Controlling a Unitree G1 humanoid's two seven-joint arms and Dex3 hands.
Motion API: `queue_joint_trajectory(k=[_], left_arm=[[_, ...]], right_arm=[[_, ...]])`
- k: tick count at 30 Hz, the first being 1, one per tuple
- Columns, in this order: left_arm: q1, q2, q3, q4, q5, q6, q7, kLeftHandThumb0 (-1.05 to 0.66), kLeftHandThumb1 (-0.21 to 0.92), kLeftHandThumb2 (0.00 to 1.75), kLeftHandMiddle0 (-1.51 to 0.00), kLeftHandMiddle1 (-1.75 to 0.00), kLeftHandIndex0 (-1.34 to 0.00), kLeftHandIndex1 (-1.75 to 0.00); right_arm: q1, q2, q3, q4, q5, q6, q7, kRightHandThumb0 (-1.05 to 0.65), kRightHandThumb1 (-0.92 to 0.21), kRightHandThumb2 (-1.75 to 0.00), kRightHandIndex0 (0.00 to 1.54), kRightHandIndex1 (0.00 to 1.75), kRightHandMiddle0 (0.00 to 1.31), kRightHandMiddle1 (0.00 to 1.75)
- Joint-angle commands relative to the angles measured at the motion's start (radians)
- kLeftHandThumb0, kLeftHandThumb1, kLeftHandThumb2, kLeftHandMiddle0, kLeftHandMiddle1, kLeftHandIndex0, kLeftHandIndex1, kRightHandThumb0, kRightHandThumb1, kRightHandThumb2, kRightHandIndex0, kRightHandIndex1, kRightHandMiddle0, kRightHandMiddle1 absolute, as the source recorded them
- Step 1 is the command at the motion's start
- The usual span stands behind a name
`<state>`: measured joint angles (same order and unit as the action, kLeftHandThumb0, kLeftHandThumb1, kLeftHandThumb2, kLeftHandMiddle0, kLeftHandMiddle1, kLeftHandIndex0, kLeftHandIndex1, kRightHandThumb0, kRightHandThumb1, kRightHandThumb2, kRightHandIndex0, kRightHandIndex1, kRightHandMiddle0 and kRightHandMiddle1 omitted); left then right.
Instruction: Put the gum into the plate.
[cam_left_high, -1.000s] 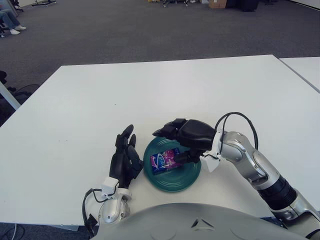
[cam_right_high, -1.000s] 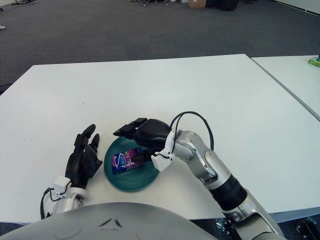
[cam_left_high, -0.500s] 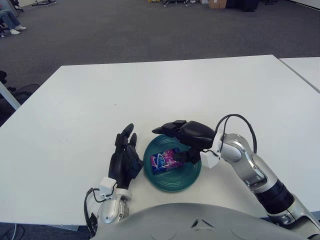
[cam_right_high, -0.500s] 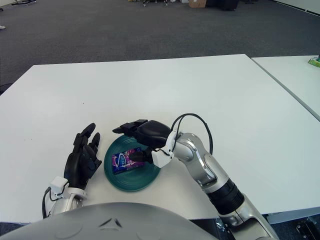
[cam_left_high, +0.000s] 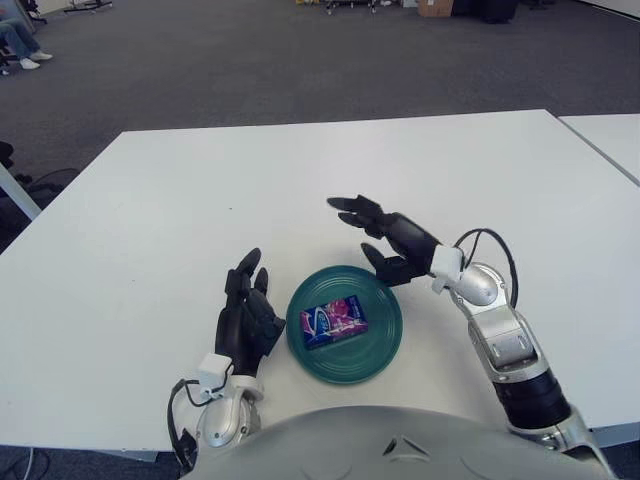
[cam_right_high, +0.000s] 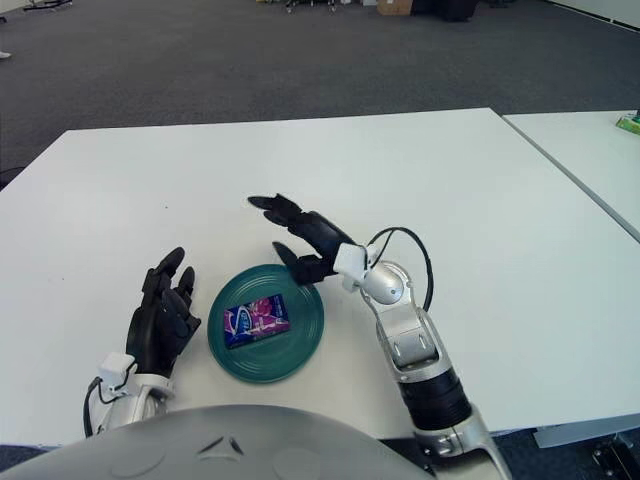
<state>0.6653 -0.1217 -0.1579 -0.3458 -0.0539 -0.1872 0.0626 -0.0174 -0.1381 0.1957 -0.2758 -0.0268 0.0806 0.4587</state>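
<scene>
- Purple rectangular gum packet (cam_left_high: 333, 322) lies flat in the round teal plate (cam_left_high: 380, 350), lower centre of the white surface (cam_left_high: 150, 220)
- Right hand (cam_left_high: 385, 240) has let go and lifted to the plate's upper right, fingers spread empty
- Left hand (cam_left_high: 245, 315), fingers relaxed, idle left of the plate
- Placement looks done

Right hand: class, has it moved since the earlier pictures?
Yes. The right hand has lifted off the gum and pulled back past the plate's far rim, fingers open.

Glossy teal plate (cam_left_high: 380, 350), shiny-wrapped gum (cam_left_high: 333, 322), smooth matt white table (cam_left_high: 150, 230).
</scene>
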Motion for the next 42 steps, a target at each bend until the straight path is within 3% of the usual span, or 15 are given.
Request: queue_joint_trajectory(k=[1, 5, 9, 19, 31, 42], left_arm=[[-0.022, -0.004, 0.017, 0.000, -0.008, -0.007, 0.007, -0.93, 0.92, 1.05, -0.28, 0.00, 0.00, -0.57], [-0.035, 0.009, 0.033, 0.029, -0.012, -0.069, -0.009, -0.94, 0.92, 1.05, -0.27, 0.00, 0.00, -0.59], [-0.037, -0.001, 0.040, 0.025, -0.010, -0.061, 0.005, -0.94, 0.92, 1.04, -0.26, 0.00, 0.00, -0.57], [-0.035, -0.018, 0.051, 0.018, -0.033, -0.043, 0.017, -0.93, 0.92, 1.02, -0.24, 0.00, 0.00, -0.52], [-0.041, 0.001, 0.064, 0.076, -0.042, -0.159, -0.011, -0.95, 0.92, 1.06, -0.20, 0.00, 0.00, -0.45], [-0.053, 0.006, 0.071, 0.094, -0.043, -0.172, -0.028, -0.97, 0.92, 1.08, -0.14, 0.00, 0.00, -0.36]], right_arm=[[0.018, 0.031, -0.077, 0.075, 0.055, 0.002, -0.070, -0.91, -0.92, -0.98, 0.26, 0.02, 0.00, 0.39], [0.051, 0.103, -0.090, 0.045, 0.105, 0.030, -0.138, -0.87, -0.92, -0.96, 0.26, 0.01, 0.00, 0.42], [0.085, 0.133, -0.118, 0.042, 0.138, 0.020, -0.189, -0.83, -0.92, -0.96, 0.23, 0.00, 0.00, 0.43], [0.137, 0.127, -0.159, 0.047, 0.145, -0.002, -0.241, -0.78, -0.92, -0.95, 0.19, 0.00, 0.00, 0.44], [0.184, 0.101, -0.173, 0.050, 0.128, 0.002, -0.271, -0.80, -0.92, -0.95, 0.17, 0.00, 0.00, 0.41], [0.241, 0.079, -0.160, 0.060, 0.130, -0.016, -0.252, -0.81, -0.92, -1.01, 0.12, 0.00, 0.00, 0.36]])
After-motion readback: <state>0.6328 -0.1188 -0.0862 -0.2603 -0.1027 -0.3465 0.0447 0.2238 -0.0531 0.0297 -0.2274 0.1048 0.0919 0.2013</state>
